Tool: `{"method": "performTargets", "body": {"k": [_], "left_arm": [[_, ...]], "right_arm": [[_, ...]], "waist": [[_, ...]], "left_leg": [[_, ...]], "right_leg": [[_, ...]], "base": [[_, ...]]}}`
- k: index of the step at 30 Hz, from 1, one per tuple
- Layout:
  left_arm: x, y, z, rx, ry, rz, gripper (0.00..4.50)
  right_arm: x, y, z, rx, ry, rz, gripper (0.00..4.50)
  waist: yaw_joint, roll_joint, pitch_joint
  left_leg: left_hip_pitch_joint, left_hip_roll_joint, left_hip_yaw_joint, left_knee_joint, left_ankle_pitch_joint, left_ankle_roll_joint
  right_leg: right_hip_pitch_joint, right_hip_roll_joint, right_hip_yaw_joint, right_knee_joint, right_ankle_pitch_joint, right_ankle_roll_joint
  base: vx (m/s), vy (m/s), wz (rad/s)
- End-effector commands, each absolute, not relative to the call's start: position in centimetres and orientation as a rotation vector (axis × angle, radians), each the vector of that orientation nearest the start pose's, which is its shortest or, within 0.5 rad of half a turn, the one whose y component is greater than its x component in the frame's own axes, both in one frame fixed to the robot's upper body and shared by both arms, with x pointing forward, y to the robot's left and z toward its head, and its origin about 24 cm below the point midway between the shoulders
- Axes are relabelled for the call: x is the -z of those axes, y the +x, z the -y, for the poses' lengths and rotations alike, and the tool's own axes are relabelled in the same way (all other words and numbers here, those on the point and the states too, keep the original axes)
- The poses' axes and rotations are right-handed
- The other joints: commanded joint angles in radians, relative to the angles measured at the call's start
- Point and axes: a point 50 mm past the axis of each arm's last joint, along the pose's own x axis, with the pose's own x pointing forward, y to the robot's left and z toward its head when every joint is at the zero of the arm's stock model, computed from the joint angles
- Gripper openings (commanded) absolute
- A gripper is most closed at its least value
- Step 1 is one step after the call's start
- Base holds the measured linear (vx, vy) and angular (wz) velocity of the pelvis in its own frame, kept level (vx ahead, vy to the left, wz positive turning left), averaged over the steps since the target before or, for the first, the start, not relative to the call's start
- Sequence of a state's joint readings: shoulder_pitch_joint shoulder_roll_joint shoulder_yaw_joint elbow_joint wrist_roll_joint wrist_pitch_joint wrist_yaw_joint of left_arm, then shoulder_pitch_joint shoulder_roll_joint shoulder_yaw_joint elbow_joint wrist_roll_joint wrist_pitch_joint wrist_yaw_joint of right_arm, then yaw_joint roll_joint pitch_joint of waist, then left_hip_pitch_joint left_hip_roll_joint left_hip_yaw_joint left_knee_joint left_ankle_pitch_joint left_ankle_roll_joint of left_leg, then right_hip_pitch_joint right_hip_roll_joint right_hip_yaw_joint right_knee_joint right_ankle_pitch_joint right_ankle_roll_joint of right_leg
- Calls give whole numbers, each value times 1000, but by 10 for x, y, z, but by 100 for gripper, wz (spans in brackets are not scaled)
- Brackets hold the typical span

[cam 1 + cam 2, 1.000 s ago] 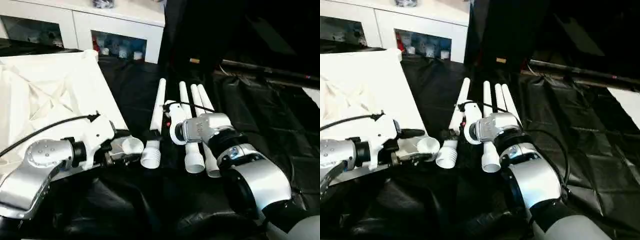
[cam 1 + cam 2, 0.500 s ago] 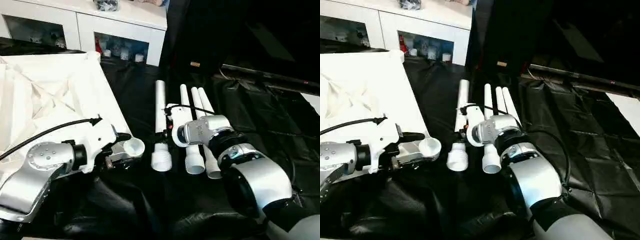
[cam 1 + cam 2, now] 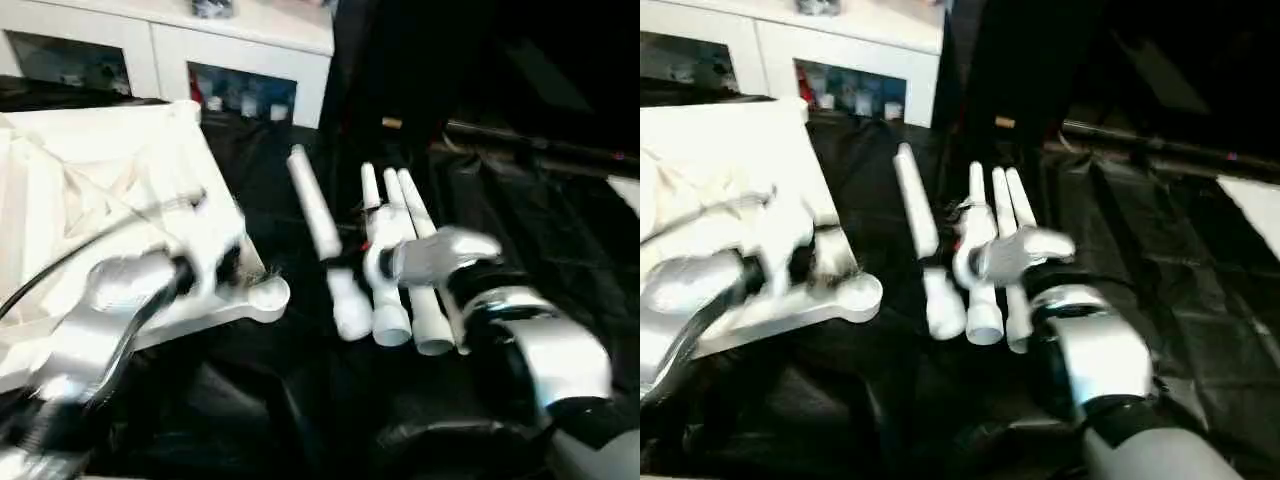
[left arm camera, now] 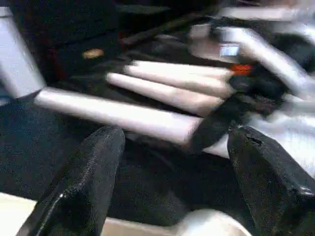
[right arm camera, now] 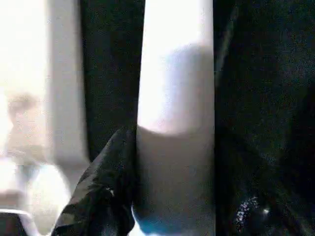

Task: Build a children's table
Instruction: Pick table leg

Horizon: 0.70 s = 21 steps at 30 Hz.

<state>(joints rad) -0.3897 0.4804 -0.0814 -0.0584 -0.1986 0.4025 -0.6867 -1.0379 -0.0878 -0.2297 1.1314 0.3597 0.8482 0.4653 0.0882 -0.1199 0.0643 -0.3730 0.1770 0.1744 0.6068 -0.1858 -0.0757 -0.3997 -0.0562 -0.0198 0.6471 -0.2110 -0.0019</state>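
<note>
The white tabletop (image 3: pixel 90 190) lies underside up at the left, one round corner socket (image 3: pixel 266 295) pointing at the legs. Four white tube legs lie on the black sheet. My right gripper (image 3: pixel 347 263) is shut on the leftmost leg (image 3: pixel 312 205), which slants with its thin end toward the far left. Up close the leg (image 5: pixel 174 123) sits against a black finger (image 5: pixel 106 196). Three legs (image 3: pixel 405 250) lie side by side just to its right. My left gripper (image 4: pixel 174 135) stands open, empty, its fingers (image 4: pixel 83 187) wide apart over the tabletop corner, facing the held leg (image 4: pixel 113 115).
A white glass-door cabinet (image 3: pixel 240 60) stands behind the tabletop. A crinkled black sheet (image 3: pixel 530 230) covers the work surface. A dark bar (image 3: pixel 540 145) lies across the back right, and a white edge (image 3: pixel 628 190) shows at the far right.
My right gripper has closed on the leftmost leg and swung its thin end left, thick end toward the other legs. The left arm has moved up and forward over the tabletop corner.
</note>
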Motion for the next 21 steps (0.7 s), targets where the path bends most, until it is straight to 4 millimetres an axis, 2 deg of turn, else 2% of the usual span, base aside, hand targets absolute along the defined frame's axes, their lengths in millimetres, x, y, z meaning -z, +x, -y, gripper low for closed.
{"method": "performTargets", "body": {"k": [1,2,3,4,5,6,7,8,10,11,12,13,14,15,18,21], "left_arm": [[-136,314,-163,694,255,-64,378],[-139,317,-161,683,225,-48,378],[-142,321,-158,673,183,-38,378],[-144,323,-156,667,154,-33,378],[-148,327,-153,654,116,-12,378],[-151,330,-150,643,91,3,395],[-157,333,-143,655,24,22,406],[-163,335,-136,674,-42,38,412],[-172,335,-122,756,-156,38,425],[-174,335,-120,769,-178,36,439],[-180,335,-112,815,-264,34,447],[-180,335,-112,815,-264,34,450],[-187,333,-100,893,-362,33,450],[-189,332,-96,916,-377,32,450],[-192,331,-86,958,-406,24,450],[-195,326,-77,1019,-480,12,450]], "right_arm": [[-85,373,95,-662,618,-737,184],[-89,373,98,-690,626,-671,183],[-93,372,101,-720,616,-601,183],[-95,371,103,-740,607,-557,183],[-99,369,106,-776,591,-488,183],[-101,367,107,-800,579,-444,182],[-104,361,111,-851,588,-403,182],[-107,355,115,-900,599,-369,182],[-115,344,122,-977,631,-290,182],[-117,342,123,-989,638,-276,182],[-123,335,127,-1035,659,-221,182],[-123,335,127,-1035,659,-221,182],[-131,324,132,-1092,671,-151,182],[-133,320,133,-1110,673,-131,182],[-135,312,136,-1147,680,-112,182],[-133,304,135,-1172,653,-121,182]], "waist": [[-1,37,-78],[5,46,-79],[7,47,-81],[7,44,-84],[9,54,-84],[9,50,-83],[9,52,-83],[11,46,-82],[14,45,-81],[17,48,-80],[18,46,-77],[17,45,-74],[20,47,-72],[25,47,-72],[24,49,-69],[29,50,-67]], "left_leg": [[16,43,-11,-74,-127,-73],[18,42,-10,-71,-89,-56],[18,42,-8,-68,-57,-44],[17,43,-11,-67,-36,-34],[17,41,-10,-66,-33,-30],[18,42,-8,-66,-35,-27],[19,44,-11,-66,-39,-23],[19,42,-9,-65,-41,-15],[17,43,-10,-66,-50,-5],[20,45,-11,-66,-67,-4],[18,44,-12,-68,-91,-5],[18,44,-10,-69,-103,-8],[20,44,-10,-69,-119,-10],[21,47,-11,-68,-120,-3],[17,46,-14,-73,-137,-5],[22,49,-11,-72,-162,-15]], "right_leg": [[53,-68,34,-57,37,-196],[53,-71,35,-56,84,-202],[56,-70,34,-53,137,-210],[59,-69,31,-49,167,-226],[58,-68,31,-49,177,-231],[58,-69,32,-52,184,-233],[61,-70,30,-50,184,-242],[65,-69,31,-53,188,-247],[66,-71,30,-55,177,-263],[62,-73,30,-57,149,-271],[63,-74,29,-61,100,-272],[63,-74,30,-64,76,-270],[62,-76,31,-69,38,-265],[60,-76,31,-70,32,-267],[60,-78,28,-80,-53,-243],[54,-79,26,-87,-107,-230]], "base": [[0,0,0],[0,0,0],[0,0,0],[0,0,0],[0,0,0],[0,0,0],[0,0,0],[0,0,0],[0,0,0],[0,0,0],[0,0,0],[0,0,0],[0,0,0],[0,0,0],[0,0,0],[0,0,0]]}}
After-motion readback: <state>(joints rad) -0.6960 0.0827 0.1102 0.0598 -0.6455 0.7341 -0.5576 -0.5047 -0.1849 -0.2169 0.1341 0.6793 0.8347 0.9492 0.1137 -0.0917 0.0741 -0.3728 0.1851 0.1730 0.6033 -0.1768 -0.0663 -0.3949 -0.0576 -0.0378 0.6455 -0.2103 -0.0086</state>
